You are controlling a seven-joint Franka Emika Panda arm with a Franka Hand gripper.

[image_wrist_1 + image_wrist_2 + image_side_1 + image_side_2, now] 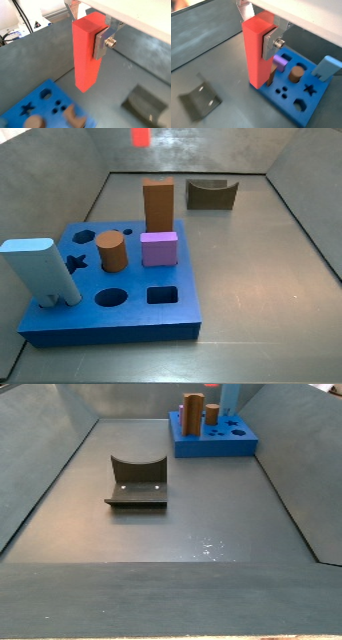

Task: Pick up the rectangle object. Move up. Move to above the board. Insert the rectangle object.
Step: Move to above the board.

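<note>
My gripper [87,37] is shut on the rectangle object [85,65], a tall red-orange bar that hangs upright between the silver fingers [101,42]. Both wrist views show it held [256,65]. The board [40,102], a thick blue block with shaped holes, lies below and to one side of the bar's lower end in both wrist views [278,100]. In a side view only the bar's lower end [139,136] shows at the top edge, high above the floor beyond the board [134,328]. The gripper itself is out of view there.
On the board stand a brown rectangular block [158,203], a purple cube [159,248], a brown cylinder [111,252] and a light blue piece [38,273]. The dark fixture [210,193] stands on the floor beyond the board [214,448]. Grey walls ring the floor.
</note>
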